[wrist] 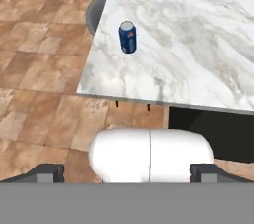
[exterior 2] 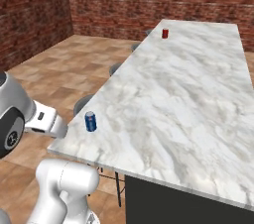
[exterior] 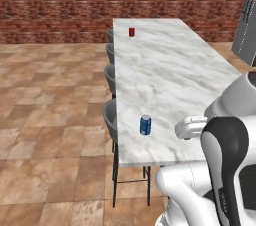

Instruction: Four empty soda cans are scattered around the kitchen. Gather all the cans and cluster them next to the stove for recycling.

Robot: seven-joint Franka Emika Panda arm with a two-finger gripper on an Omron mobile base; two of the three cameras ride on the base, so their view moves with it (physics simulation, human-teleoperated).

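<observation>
A blue soda can (exterior: 145,125) (exterior 2: 90,121) (wrist: 128,37) stands upright near the front left corner of the white marble island counter (exterior: 170,75) (exterior 2: 188,94) (wrist: 198,44). A red soda can (exterior: 131,32) (exterior 2: 165,33) stands upright at the counter's far end, close to its left edge. My gripper (wrist: 126,173) hangs open and holds nothing, off the counter's near end. Its dark fingertips (wrist: 49,172) stand wide apart, well short of the blue can. The stove is out of view.
Grey stools (exterior: 110,120) (exterior 2: 82,104) line the counter's left side over the tiled floor (exterior: 50,95). A red brick wall (exterior: 60,5) closes the back. A stainless appliance (exterior: 245,25) stands at the far right. Dark cabinet fronts (exterior 2: 173,203) sit below the counter's near end.
</observation>
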